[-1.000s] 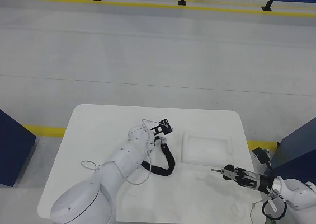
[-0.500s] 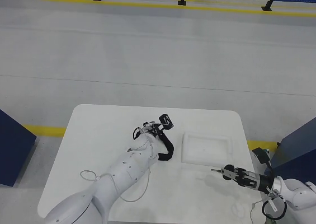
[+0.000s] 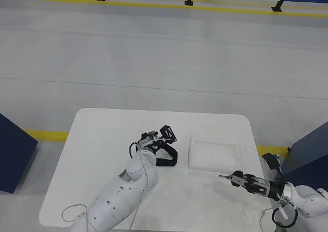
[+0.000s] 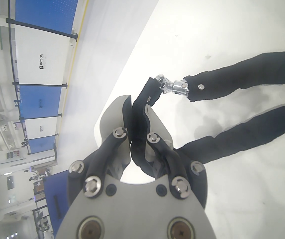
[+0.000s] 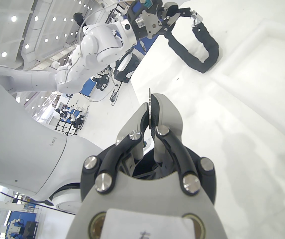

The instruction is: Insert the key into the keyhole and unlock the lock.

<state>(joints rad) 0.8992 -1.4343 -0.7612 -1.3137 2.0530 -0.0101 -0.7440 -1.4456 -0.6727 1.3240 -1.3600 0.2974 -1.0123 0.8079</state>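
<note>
L tool [image 4: 136,106] clamps cable lock [image 4: 257,70] sleeve; R tool [image 5: 150,108] pinches key [image 5: 149,92], blade sticking out of grip.

— Anything between the key [image 5: 149,95] in my right gripper [image 5: 150,104] and the lock [image 5: 208,40]?
— Only bare table [image 3: 94,145], as I see it; the rim of the tray [image 3: 216,138] runs alongside that lane.
— And the lock's metal end?
— My left gripper [image 4: 136,105] clamps just behind it.

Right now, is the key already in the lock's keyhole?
No, the key sits pinched in the right gripper, well apart from the lock that the left gripper holds.
</note>
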